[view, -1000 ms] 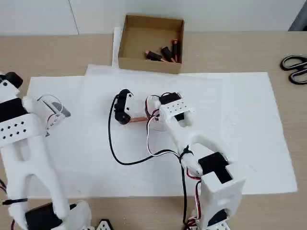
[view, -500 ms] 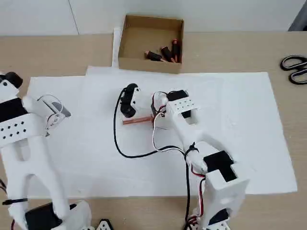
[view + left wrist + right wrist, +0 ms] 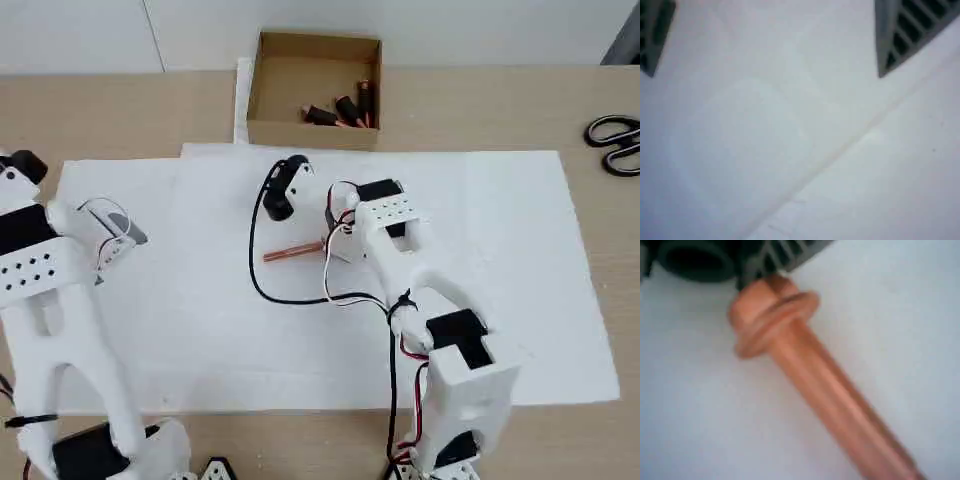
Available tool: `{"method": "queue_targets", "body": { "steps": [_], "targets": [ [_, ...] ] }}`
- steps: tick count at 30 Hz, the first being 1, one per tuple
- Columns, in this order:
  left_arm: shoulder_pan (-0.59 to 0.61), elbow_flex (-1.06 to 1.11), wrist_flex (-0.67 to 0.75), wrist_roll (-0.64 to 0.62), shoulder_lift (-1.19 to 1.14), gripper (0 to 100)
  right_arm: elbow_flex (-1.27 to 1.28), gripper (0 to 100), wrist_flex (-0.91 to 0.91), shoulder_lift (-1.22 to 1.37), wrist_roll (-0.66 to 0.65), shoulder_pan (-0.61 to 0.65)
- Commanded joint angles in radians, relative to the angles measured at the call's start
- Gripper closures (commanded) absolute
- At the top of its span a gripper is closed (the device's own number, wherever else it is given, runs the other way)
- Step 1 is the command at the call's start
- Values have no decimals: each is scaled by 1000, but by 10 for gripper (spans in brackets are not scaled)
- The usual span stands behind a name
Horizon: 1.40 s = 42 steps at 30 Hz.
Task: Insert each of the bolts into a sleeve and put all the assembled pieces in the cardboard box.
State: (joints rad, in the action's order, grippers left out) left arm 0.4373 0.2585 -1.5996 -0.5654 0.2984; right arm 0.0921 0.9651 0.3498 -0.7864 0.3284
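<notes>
Left gripper [image 3: 118,232]: left side of white sheet [image 3: 500,250], jaws wide, nothing between. Position unchanged over last second.

Right gripper [image 3: 328,245]: mid-sheet, at head end of bolt [image 3: 293,251]. Whether it is clamped on head, cannot tell. Wrist has swung toward box since a second ago, uncovering more shaft. Bolt barely shifted, now slightly tilted.

Bolt bare, no sleeve on it: insertion judged outstanding.

Cardboard box [image 3: 312,136]: far edge of sheet, assembled pieces [image 3: 340,110] inside.

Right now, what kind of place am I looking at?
Probably a robotics lab or workshop bench: two robot arms stand at a wooden table, with a copper bolt, a cardboard box and scissors.
</notes>
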Motion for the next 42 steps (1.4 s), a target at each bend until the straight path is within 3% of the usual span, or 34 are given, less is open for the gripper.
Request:
{"method": "queue_targets", "body": {
  "steps": [1, 10, 16, 20, 25, 29, 32, 36, 42],
  "targets": [
    [-2, -36, -5, -2, 34, 731, -118, 961, 42, -5, 48, -61],
    [-2, -36, -5, -2, 34, 731, -229, 961, 105, -5, 166, -41],
    [-3, -36, -5, 0, 34, 731, -250, 961, 125, -5, 354, -45],
    [-94, -25, -25, 17, 35, 731, -250, 961, 174, -4, 497, -45],
    [-356, 25, 8, 219, 32, 731, -250, 960, 209, 1, 621, -70],
    [-520, 50, 135, 396, 32, 731, -244, 960, 231, 2, 652, -84],
    [-543, 50, 236, 476, 32, 731, -244, 958, 274, -2, 658, -87],
    [-543, 61, 264, 545, 31, 731, -247, 946, 303, -4, 706, -88],
    [-543, 119, 265, 629, 32, 731, -249, 803, 303, -2, 706, -87]
  ]
}}
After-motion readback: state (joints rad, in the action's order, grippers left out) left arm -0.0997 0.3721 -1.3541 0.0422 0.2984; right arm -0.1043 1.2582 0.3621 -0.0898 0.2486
